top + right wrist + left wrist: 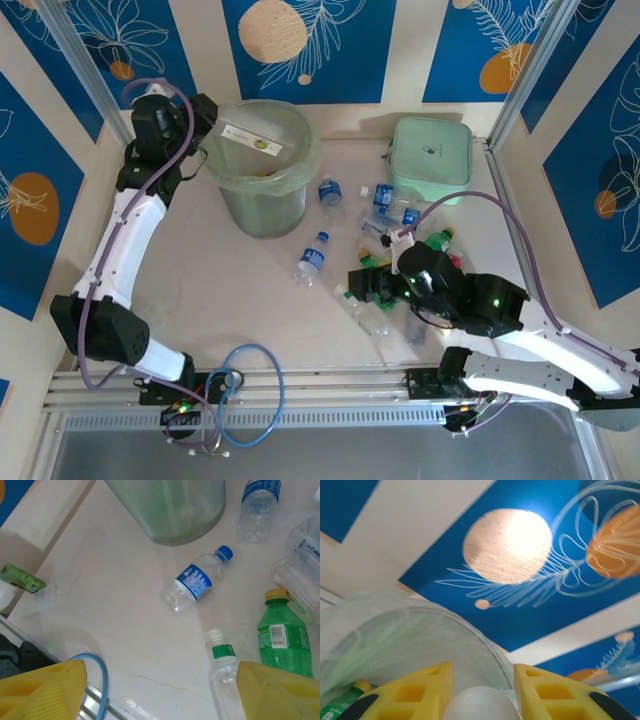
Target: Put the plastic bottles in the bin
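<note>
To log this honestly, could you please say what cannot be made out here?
Left wrist view: the pale round thing in the left claw is blurred.
Right wrist view: the green-labelled clear bottle is cut off by the bottom edge.
Top view: the right arm covers part of the bottle pile.

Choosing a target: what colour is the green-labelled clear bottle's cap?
White; bottle shows best in right wrist view.

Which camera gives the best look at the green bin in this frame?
Top external: the bin appears whole there, with its round rim, bag liner and open mouth. Left wrist gives a blurred, close stretch of its translucent rim; right wrist catches its lower wall at the top edge of the picture.
</note>
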Controlling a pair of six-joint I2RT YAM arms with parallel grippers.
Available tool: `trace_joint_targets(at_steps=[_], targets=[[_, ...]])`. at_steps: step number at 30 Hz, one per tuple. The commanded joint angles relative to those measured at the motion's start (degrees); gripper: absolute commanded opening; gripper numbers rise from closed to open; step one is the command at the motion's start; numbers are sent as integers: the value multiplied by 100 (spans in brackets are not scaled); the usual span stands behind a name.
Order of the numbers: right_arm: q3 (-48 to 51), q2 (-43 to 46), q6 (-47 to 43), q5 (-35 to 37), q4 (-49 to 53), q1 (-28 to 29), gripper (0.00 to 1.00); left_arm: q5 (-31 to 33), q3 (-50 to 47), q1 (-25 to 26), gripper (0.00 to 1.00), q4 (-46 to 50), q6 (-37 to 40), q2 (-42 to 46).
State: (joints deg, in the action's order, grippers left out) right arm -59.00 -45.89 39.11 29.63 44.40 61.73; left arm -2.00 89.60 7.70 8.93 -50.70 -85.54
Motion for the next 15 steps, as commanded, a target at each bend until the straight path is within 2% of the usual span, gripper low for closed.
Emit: trace_joint_targets(at_steps=[1, 4, 5, 6, 7, 8, 9, 15], targets=[[31, 107, 166, 62, 115, -28, 79, -17, -91, -167, 0, -512, -450, -66], [20, 115, 158, 76, 150, -30, 79, -140, -105, -199, 0, -446, -530, -147], [20, 126, 151, 70, 153, -28, 79, -150, -133, -199, 9, -429, -518, -146], [14, 131, 149, 81, 153, -25, 79, -168, -143, -199, 23, -399, -518, -140], [12, 124, 142, 87, 151, -24, 79, -197, -145, -199, 42, -390, -512, -135], [12, 124, 139, 102, 143, -29, 79, -237, -140, -199, 55, -370, -486, -132], [7, 127, 140, 130, 148, -35, 79, -255, -136, -199, 61, -343, -472, -119], [-89, 106, 233, 315, 297, -101, 79, -190, -76, -199, 73, -84, -185, 110]])
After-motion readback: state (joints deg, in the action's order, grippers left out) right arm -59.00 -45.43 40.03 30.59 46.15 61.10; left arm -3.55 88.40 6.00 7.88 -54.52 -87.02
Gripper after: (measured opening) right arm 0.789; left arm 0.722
